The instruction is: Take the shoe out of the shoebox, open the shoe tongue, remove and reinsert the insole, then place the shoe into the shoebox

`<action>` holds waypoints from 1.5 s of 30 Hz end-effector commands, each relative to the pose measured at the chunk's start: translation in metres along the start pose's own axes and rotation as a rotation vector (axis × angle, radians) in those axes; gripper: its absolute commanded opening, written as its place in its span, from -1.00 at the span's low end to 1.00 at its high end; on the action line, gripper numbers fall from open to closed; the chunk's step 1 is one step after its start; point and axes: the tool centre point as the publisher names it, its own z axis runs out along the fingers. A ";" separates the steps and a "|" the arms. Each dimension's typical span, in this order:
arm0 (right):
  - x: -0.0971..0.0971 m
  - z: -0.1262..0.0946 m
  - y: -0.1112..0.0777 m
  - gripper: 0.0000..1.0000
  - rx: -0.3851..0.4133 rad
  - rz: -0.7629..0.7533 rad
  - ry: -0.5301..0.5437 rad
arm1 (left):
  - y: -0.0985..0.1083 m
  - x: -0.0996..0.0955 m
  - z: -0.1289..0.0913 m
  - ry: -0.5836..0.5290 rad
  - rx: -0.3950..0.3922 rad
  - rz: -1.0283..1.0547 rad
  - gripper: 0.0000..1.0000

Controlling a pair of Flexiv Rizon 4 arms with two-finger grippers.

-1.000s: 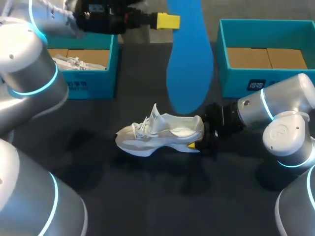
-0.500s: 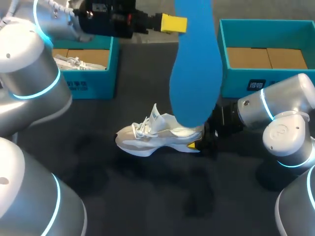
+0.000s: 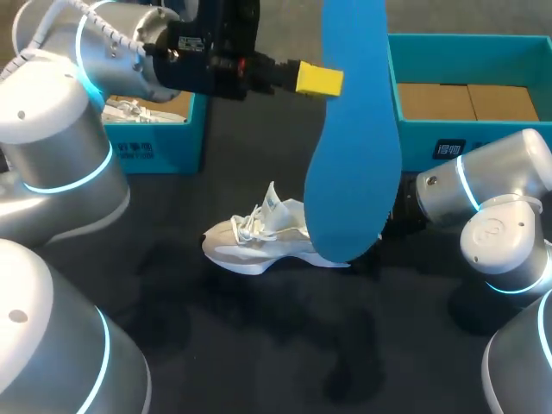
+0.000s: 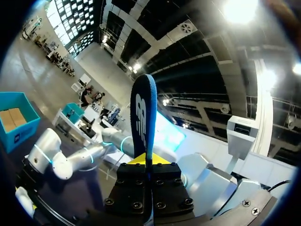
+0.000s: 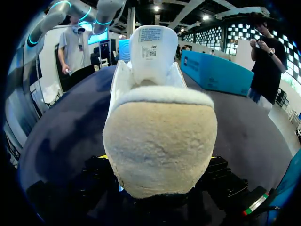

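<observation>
Between the two yellow tips of my left pincer (image 4: 146,162) is the blue insole (image 3: 349,147). The tips squeeze it from both sides, so the pincer is closed on it. The insole hangs high in the air, with its long end pointing down at the table (image 3: 259,354).

My right pincer (image 5: 159,160) is down low on the table. It looks closed on the heel of the white shoe (image 3: 250,241), with a bit of yellow showing on each side of the heel. The shoe stands on its sole in the middle of the table, and its tongue sticks up.

A second ago the insole hung farther back, behind the shoe. My left arm has swung it over toward my right side and closer to the shoe. From above, it now covers the heel and hides my right pincer. The shoe has not moved at all.

I think this means the insole is out, so that step is done. Now it is on its way back in. The low end must go into the shoe's opening while my right pincer holds the shoe still.

Behind the shoe, the right shoebox (image 3: 414,142) has nothing in it that I can see. The left shoebox (image 3: 159,151) holds a second shoe (image 3: 129,110).
</observation>
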 end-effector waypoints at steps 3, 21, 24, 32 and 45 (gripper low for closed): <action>0.000 0.001 0.000 -1.00 0.005 0.001 -0.001 | 0.001 0.014 -0.001 -0.011 0.012 0.030 -1.00; 0.000 0.001 0.000 -1.00 0.005 0.001 -0.001 | 0.002 0.015 -0.001 -0.019 0.006 0.026 -1.00; 0.000 0.001 0.000 -1.00 0.005 0.001 -0.001 | 0.002 0.015 -0.001 -0.019 0.006 0.026 -1.00; -0.001 -0.001 0.002 0.02 0.025 -0.008 -0.003 | 0.002 0.015 -0.001 -0.019 0.006 0.026 -1.00; 0.002 -0.030 0.033 1.00 0.276 0.030 -0.063 | 0.002 0.015 -0.001 -0.019 0.006 0.026 -1.00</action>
